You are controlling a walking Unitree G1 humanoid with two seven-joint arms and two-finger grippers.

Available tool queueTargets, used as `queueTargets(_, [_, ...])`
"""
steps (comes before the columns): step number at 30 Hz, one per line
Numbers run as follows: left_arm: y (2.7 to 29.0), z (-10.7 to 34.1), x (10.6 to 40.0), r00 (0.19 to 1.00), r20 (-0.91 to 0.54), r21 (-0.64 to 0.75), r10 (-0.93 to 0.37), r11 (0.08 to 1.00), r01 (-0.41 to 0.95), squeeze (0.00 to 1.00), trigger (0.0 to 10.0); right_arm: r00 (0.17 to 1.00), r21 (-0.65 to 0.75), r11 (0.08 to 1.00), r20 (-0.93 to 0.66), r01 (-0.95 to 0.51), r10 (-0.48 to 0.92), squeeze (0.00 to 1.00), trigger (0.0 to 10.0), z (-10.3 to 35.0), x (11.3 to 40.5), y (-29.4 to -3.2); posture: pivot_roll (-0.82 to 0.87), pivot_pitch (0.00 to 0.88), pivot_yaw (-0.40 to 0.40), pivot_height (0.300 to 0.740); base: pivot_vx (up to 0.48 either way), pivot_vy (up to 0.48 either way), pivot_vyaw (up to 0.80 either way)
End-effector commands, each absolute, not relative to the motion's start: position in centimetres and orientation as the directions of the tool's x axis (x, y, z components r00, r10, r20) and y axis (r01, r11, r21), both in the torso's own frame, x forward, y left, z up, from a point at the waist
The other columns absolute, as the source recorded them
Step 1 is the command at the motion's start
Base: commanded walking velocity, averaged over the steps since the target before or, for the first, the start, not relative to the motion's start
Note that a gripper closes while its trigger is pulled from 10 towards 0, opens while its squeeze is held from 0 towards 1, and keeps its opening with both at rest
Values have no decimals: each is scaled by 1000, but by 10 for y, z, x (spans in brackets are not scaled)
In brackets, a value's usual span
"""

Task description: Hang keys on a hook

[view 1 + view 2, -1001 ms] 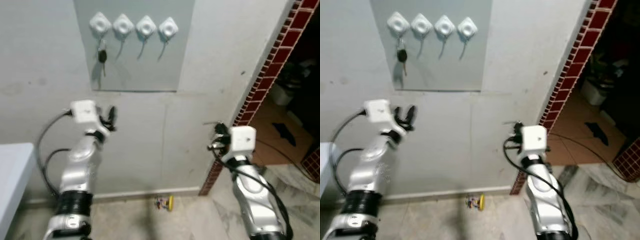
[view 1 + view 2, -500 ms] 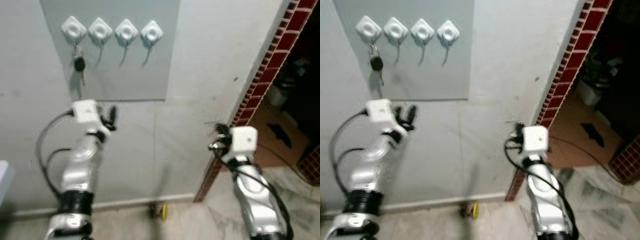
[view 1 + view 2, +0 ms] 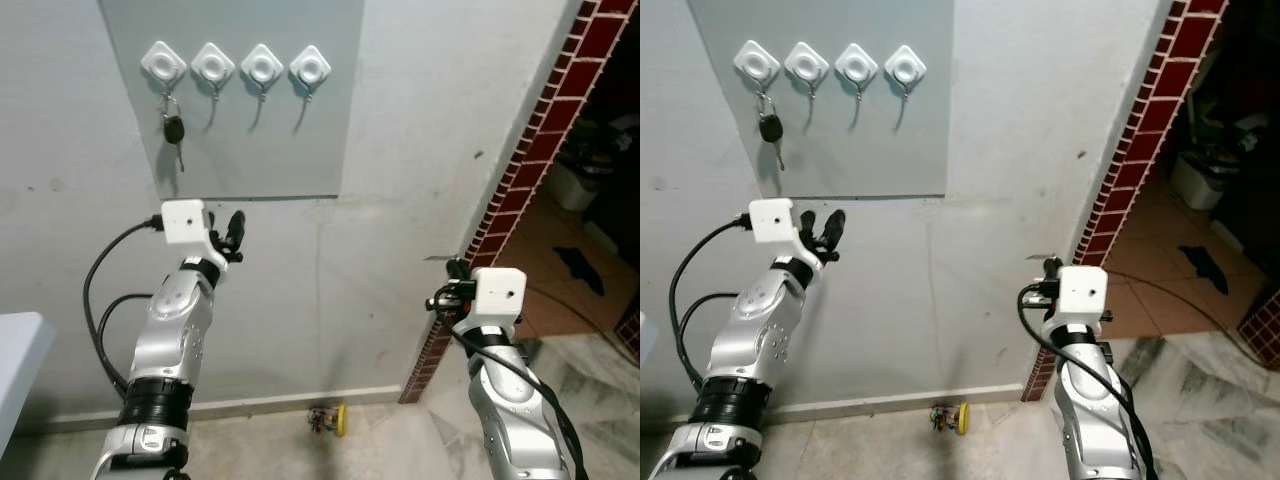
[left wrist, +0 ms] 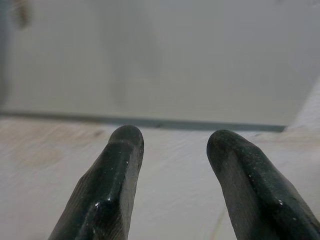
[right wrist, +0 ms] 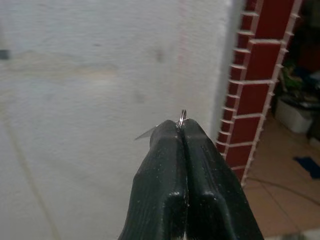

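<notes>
My right gripper pinches key ring, fingers shut tight, low beside brick edge; ring thin, light, slippery, so I grip near its edge; left gripper open, empty, below hooks; one key already hangs.

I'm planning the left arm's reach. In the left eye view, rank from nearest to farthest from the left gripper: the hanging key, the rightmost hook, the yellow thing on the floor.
From the left gripper:
1. Key, hanging on the leftmost hook, above the gripper.
2. Rightmost hook, up and toward the right on the grey panel.
3. Yellow thing, low on the floor by the wall's base.
</notes>
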State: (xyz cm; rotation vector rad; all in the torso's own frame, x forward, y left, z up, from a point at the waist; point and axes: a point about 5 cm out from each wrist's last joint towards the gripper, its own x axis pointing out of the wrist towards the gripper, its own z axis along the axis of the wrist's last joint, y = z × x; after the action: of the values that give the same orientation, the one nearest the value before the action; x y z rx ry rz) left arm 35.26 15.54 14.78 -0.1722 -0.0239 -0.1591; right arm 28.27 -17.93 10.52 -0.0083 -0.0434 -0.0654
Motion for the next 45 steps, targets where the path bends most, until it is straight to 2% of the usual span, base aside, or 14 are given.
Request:
queueTargets(1, [153,152,357,982,38,-143,-184,972,188,0,10000,995,21,997,70,75,-76,0,10000,114,284,-180,-166,0,41,740,0,0,0])
queueTargets(12, [130,161,357,938,66,-32,-341,939,343,0,10000,994,-16,999,109,-30,32,0,10000,123,287,-170,-161,0,49,740,0,0,0])
queueTargets(20, [126,168,352,915,94,47,-393,920,390,0,10000,970,-84,985,177,-153,166,0,10000,154,318,-167,-130,0,28,740,0,0,0])
queueTargets(25, [135,179,354,913,138,68,-384,923,378,0,10000,937,-123,961,220,-248,270,0,10000,179,343,-157,-108,0,9,740,0,0,0])
queueTargets(33, [132,199,358,887,195,118,-419,908,403,0,10000,870,-170,910,270,-378,412,0,10000,211,371,-134,-83,0,-9,740,0,0,0])
queueTargets(42, [122,210,360,862,227,120,-453,892,436,0,10000,794,-147,855,320,-497,516,0,10000,235,385,-107,-75,0,-13,740,0,0,0])
queueTargets(45, [121,210,359,859,231,121,-458,889,442,0,10000,735,-122,803,341,-584,587,0,10000,240,384,-91,-73,0,-14,740,0,0,0])
